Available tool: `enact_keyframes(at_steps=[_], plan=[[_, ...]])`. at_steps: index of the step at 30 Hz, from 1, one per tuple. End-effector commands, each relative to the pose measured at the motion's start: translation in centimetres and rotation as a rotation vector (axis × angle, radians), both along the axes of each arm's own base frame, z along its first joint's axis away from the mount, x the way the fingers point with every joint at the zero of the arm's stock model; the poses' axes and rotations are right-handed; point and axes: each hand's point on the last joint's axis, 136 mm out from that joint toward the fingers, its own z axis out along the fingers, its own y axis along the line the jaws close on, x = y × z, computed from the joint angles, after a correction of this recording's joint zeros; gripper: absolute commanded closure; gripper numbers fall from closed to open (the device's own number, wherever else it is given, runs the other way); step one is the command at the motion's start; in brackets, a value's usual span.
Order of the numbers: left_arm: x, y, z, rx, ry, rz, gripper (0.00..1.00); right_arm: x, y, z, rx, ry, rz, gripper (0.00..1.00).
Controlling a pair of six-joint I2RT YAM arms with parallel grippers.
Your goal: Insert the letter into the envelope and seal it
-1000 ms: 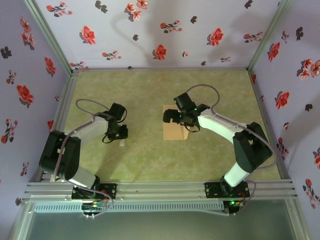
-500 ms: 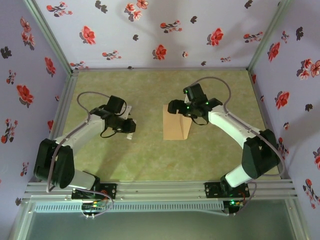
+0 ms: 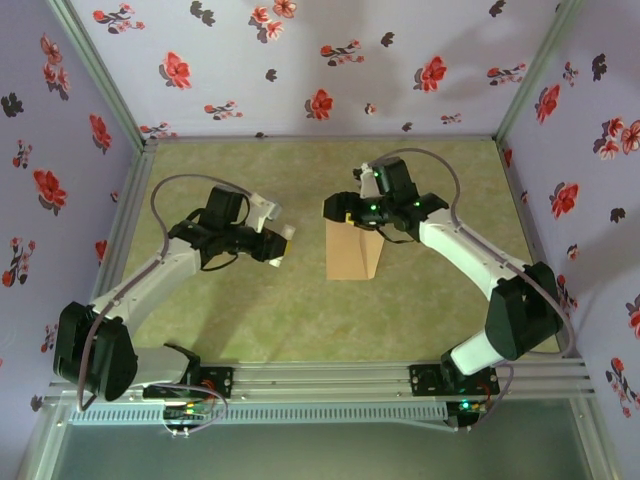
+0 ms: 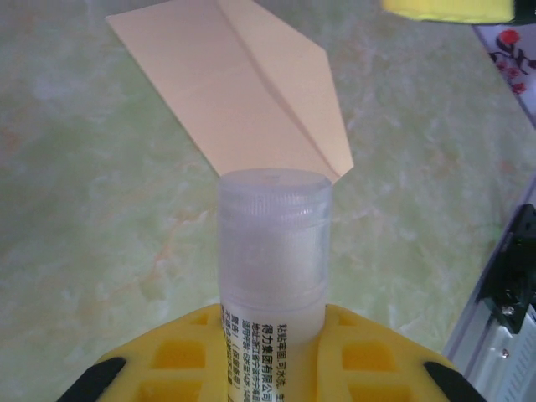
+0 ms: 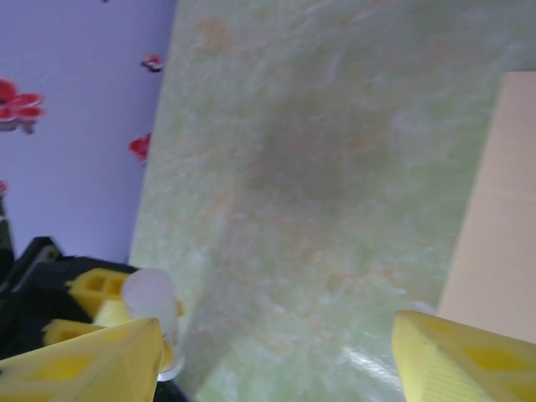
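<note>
A: Is the envelope (image 3: pixel 350 258) getting sealed?

B: Not yet. It's lying mid-table, flap open. The left gripper (image 3: pixel 276 246) is clamping the glue stick (image 4: pixel 272 243) just left of it. The right gripper (image 3: pixel 338 212) is hovering over its far end, jaws apart.

The table (image 3: pixel 300 315) is being closed in on three sides by the flowered walls (image 3: pixel 300 60), and its near edge is being barred by the metal rail (image 3: pixel 320 378). The left half is being crossed by the left arm (image 3: pixel 150 280), the right half by the right arm (image 3: pixel 470 255). Between the left gripper (image 3: pixel 283 243) and the right gripper (image 3: pixel 335 210), a narrow strip of bare surface is being left open. The far end of the envelope (image 3: pixel 350 258) is being overhung by the right gripper, while its near end and the surface in front are being left free. The left gripper's jaws are being filled by the glue stick (image 4: pixel 272 243); an open gap is being presented between the right gripper's fingers (image 5: pixel 469 360).
</note>
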Motion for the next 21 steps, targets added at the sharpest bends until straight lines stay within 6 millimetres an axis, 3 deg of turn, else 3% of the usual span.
enact_keyframes(at_steps=[1, 11, 21], plan=[[-0.5, -1.5, 1.0, -0.058, -0.036, -0.091, 1.0, -1.3, 2.8, 2.0, 0.085, -0.002, 0.108, 0.27], [-0.6, -2.4, 1.4, -0.067, -0.038, -0.127, 1.0, -3.0, 5.8, 1.9, 0.099, 0.019, 0.213, 0.28], [-0.4, -2.5, 1.4, -0.075, -0.04, -0.121, 1.0, -3.3, 6.7, -0.5, 0.053, 0.086, 0.239, 0.3]])
